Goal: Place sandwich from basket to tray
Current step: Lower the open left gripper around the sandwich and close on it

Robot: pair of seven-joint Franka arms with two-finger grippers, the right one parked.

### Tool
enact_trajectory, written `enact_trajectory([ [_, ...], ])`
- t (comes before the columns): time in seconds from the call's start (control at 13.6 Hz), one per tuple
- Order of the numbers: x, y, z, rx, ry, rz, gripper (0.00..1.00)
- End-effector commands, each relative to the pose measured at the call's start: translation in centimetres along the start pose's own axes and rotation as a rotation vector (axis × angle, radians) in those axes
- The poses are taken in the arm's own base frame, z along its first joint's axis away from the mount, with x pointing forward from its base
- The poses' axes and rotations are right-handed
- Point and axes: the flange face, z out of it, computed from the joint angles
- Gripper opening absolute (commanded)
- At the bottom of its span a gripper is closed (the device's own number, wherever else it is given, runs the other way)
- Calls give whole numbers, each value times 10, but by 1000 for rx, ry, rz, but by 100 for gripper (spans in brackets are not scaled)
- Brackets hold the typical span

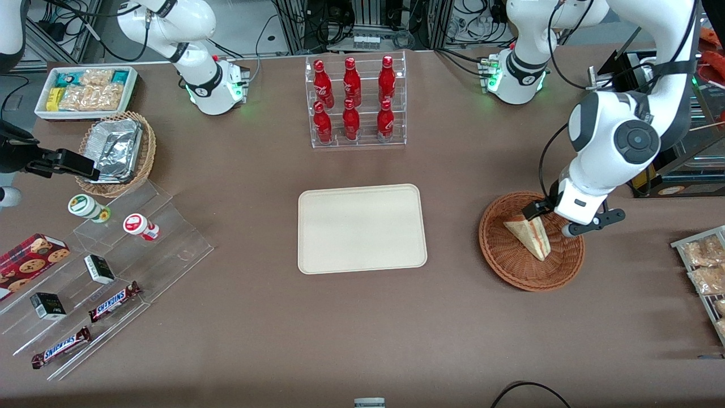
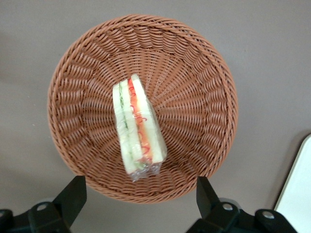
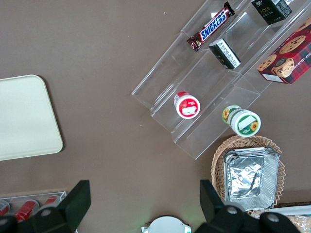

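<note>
gripper: hung wide open above the basket, nothing held
sandwich: lying on edge; should be straddled across the bread faces
tray: destination, kept level

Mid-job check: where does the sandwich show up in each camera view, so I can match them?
Front view: sandwich lies in the basket, under the gripper.
Left wrist view: sandwich on edge mid-basket, open gripper above it.
Right wrist view: not in it.
Shared landmark: the cream tray.
</note>
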Motion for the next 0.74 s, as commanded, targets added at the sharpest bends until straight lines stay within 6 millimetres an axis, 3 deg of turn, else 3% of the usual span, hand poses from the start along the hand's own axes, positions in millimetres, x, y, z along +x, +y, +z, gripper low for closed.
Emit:
enact_trajectory([
  [0.0,0,5,11,-10,31,-125,100],
  [0.37,-12,-4,34,-12,32,-140,100],
  [0.66,-10,-6,51,-14,31,-147,100],
])
